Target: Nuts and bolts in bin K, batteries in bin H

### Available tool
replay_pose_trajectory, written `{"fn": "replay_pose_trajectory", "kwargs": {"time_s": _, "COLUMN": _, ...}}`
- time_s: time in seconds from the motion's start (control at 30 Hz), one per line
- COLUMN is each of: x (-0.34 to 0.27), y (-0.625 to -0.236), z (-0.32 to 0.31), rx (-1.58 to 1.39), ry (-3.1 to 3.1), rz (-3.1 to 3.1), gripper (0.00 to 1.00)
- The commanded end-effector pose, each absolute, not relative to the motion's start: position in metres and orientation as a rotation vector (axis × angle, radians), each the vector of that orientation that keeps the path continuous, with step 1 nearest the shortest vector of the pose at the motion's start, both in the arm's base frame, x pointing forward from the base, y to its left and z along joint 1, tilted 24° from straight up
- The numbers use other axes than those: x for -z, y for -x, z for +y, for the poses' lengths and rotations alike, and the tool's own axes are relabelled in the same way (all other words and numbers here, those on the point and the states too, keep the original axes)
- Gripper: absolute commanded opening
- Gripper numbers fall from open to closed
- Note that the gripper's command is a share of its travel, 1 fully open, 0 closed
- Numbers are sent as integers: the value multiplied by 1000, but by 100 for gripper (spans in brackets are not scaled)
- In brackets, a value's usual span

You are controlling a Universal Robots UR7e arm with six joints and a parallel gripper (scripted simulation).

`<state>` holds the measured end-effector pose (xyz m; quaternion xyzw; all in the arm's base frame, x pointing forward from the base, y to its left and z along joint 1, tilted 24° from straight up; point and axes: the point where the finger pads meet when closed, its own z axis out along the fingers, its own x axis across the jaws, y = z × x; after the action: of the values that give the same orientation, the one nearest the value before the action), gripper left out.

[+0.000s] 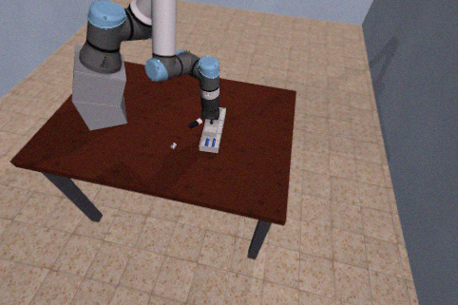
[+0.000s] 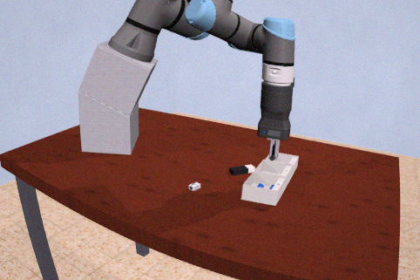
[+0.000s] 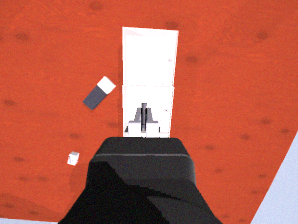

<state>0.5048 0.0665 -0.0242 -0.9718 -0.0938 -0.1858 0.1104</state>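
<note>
Straight above the middle compartment of the bin [image 2: 260, 195], beyond the batteries [image 2: 264, 186] in the near one, our hand [image 2: 273, 155] is clenched on what we judge a thin upright bolt [image 3: 144, 111], ready to drop.
</note>
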Motion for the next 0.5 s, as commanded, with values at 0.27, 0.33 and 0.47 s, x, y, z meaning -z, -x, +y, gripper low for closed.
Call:
{"fn": "replay_pose_trajectory", "kwargs": {"time_s": 0.27, "x": 24, "y": -507, "z": 67, "rx": 536, "ry": 2863, "rz": -258, "gripper": 0}}
{"fn": "replay_pose_trajectory", "kwargs": {"time_s": 0.33, "x": 25, "y": -506, "z": 66, "rx": 536, "ry": 2863, "rz": -258, "gripper": 0}}
{"fn": "replay_pose_trajectory", "kwargs": {"time_s": 0.47, "x": 29, "y": -507, "z": 67, "rx": 536, "ry": 2863, "rz": -258, "gripper": 0}}
